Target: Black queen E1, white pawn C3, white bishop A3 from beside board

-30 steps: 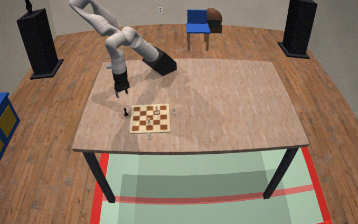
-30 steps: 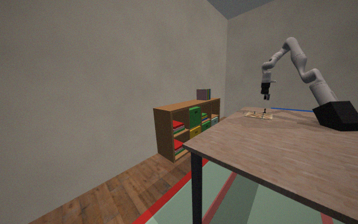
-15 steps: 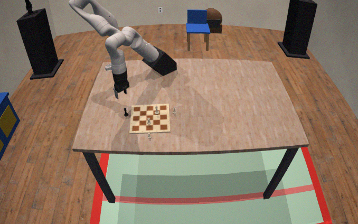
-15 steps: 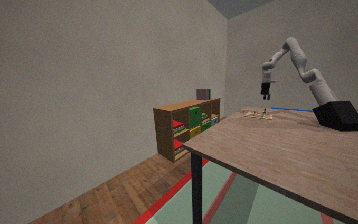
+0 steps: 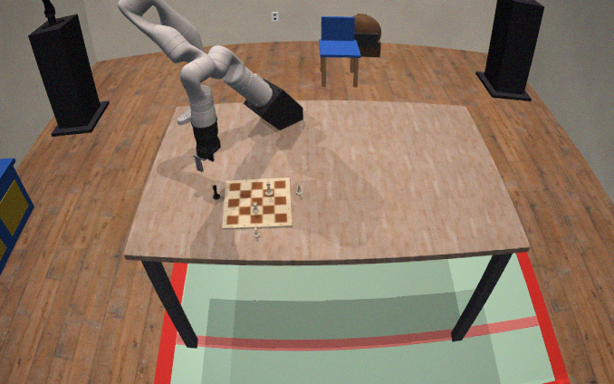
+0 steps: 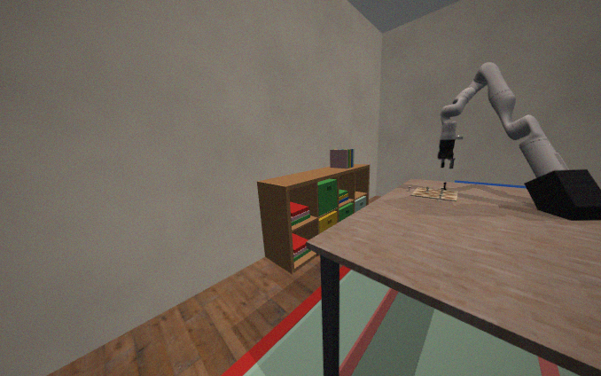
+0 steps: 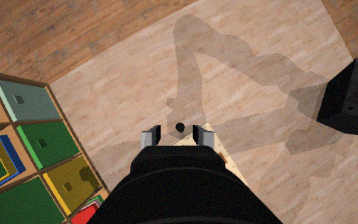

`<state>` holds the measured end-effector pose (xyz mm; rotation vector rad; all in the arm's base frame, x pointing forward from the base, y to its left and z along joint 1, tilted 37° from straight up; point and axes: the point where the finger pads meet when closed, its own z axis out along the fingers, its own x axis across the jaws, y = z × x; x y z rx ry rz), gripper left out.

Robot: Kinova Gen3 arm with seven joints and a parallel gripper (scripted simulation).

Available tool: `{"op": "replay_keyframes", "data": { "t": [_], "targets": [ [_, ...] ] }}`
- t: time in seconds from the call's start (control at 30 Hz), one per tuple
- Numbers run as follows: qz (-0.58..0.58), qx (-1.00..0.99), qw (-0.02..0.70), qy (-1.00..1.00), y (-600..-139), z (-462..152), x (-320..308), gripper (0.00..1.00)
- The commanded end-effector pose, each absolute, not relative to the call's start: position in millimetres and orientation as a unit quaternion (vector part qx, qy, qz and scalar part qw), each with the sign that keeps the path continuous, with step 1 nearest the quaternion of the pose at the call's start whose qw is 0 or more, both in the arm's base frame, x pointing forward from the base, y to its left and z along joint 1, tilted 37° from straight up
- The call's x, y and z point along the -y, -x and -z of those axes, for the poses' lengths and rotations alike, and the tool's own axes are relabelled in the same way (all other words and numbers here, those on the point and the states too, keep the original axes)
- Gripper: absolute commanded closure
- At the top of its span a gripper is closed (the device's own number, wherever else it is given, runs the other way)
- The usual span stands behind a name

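Currently hanging well above the table [image 5: 407, 149] on a bent white arm [image 5: 199, 77]: gripper [image 5: 199, 165], spread to full width, nothing held. Pointing straight down, clear of every piece.

Seen through the wrist camera: gripper [image 7: 177, 135] with two grey fingers level and wide apart, and the round dark head of the black queen [image 7: 179, 127] in the gap between them, far below, not touched. Just at 6 o'clock of that head, a pale corner of the board [image 7: 186, 142], mostly hidden behind the black gripper body.

From the top view: black queen [image 5: 215, 192] upright on the bare table, just beside the board [image 5: 235, 217] at its 9 o'clock edge, near the far corner, off the squares. Two white pieces off the board too: one white piece [image 5: 299, 188] near the 3 o'clock edge, upright; another small white piece [image 5: 255, 233] just past the 6 o'clock edge, upright. Cannot tell which of these two is pawn and which is bishop. On the board itself, two more white pieces, one toward 1 o'clock of centre [image 5: 268, 188], one close to centre [image 5: 255, 207], both upright. Edge letters and digits too small to read.

From the exterior view: gripper [image 6: 447, 165] at 12 o'clock of the black queen [image 6: 444, 185], open air between them, board [image 6: 425, 192] lying flat beside the queen.
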<state>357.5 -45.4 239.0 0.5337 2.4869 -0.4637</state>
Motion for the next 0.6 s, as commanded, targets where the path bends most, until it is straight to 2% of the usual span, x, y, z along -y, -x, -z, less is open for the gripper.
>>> {"op": "replay_keyframes", "data": {
  "t": [0.0, 0.57],
  "targets": [
    [0.180, -0.930, 0.268, -0.173, -357.8, -239.0, 47.3, 0.00],
    [0.240, -0.944, 0.217, 0.057, -365.3, -240.0, 54.9, 0.00]
  ]
}}
